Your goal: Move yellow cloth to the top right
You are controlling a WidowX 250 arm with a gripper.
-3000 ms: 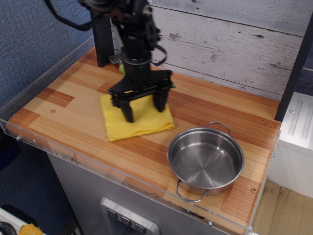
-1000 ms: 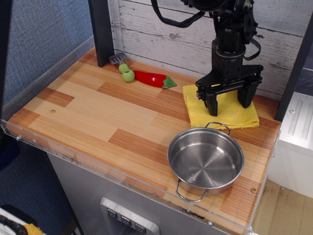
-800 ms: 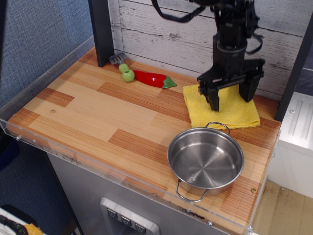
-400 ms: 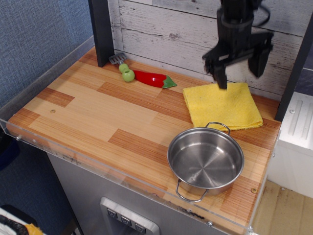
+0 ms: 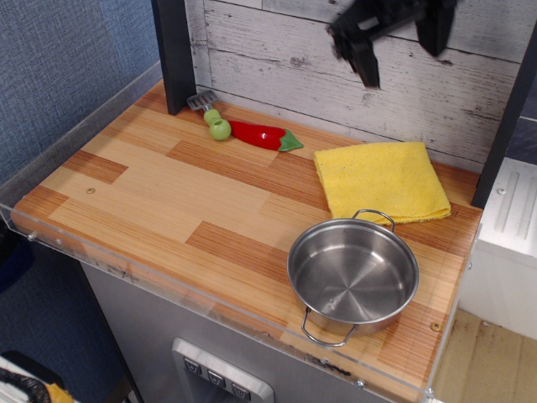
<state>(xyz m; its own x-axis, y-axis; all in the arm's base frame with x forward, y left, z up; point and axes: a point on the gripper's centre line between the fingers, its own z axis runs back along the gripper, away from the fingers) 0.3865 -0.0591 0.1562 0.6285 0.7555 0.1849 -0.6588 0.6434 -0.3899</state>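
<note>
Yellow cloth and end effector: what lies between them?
Nothing. The open end effector hangs above the yellow cloth; only the plank wall shows behind the gap, in the single view.

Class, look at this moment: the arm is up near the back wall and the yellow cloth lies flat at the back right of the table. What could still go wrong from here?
1. The yellow cloth lies against the steel pot's rear handle; moving the pot could drag it.
2. The cloth's right corner lies close to the table edge, so a nudge might push it over.
3. The gripper, jaws open, hangs above the cloth; coming back down could catch and crumple it.
</note>
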